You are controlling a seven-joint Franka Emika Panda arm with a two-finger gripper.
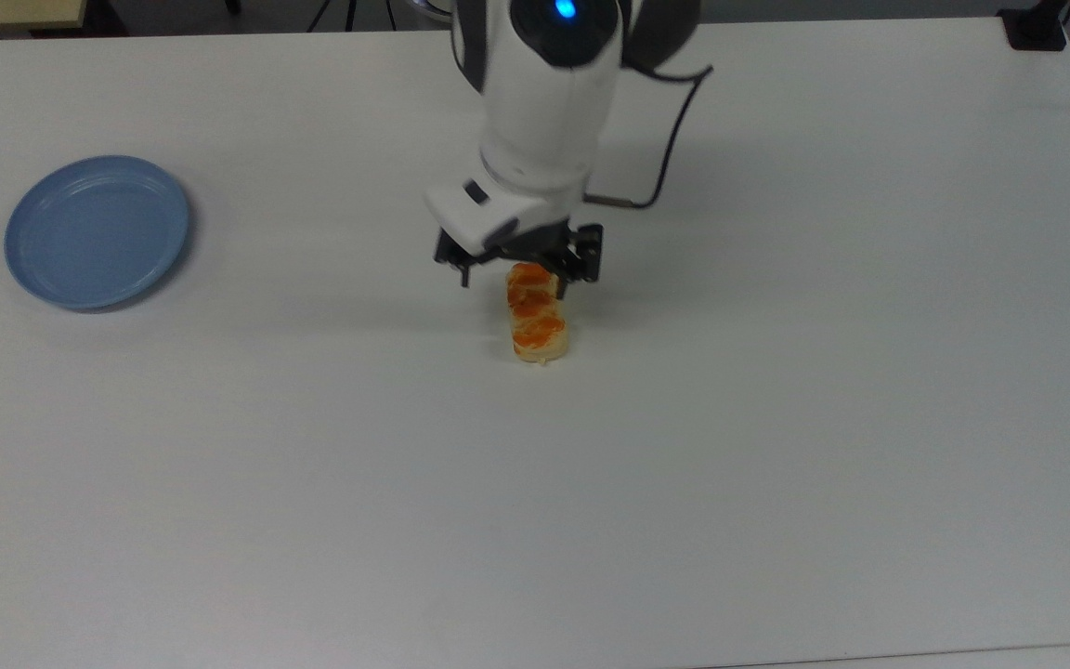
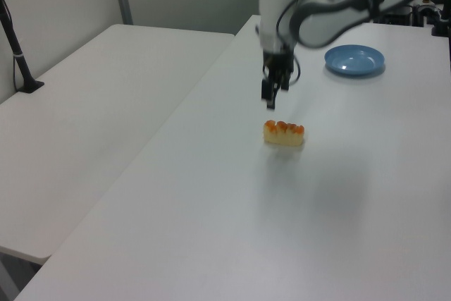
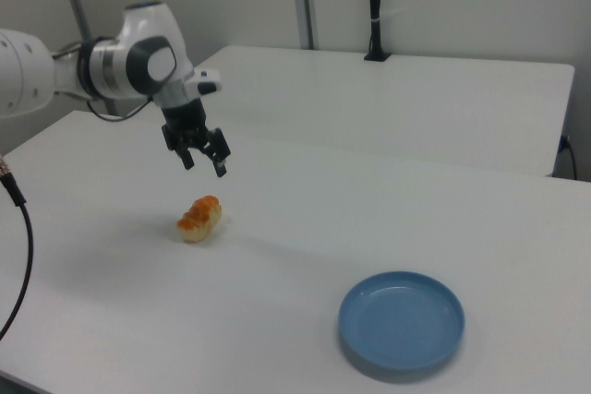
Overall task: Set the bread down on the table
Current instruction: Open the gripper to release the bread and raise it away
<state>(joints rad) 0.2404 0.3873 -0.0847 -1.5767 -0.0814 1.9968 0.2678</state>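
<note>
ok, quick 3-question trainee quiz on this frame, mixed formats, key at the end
1. True or false: the end effector is clamped on the bread.
2. Multiple choice: the bread rests on (A) the blue plate, (B) the table, (C) nothing, it hangs in the air.
3. Fill in: in the top view, the blue plate lies toward the ___ edge.

Key: 1 false, the end effector is open and raised above the bread. 2 B. 3 left.
</note>
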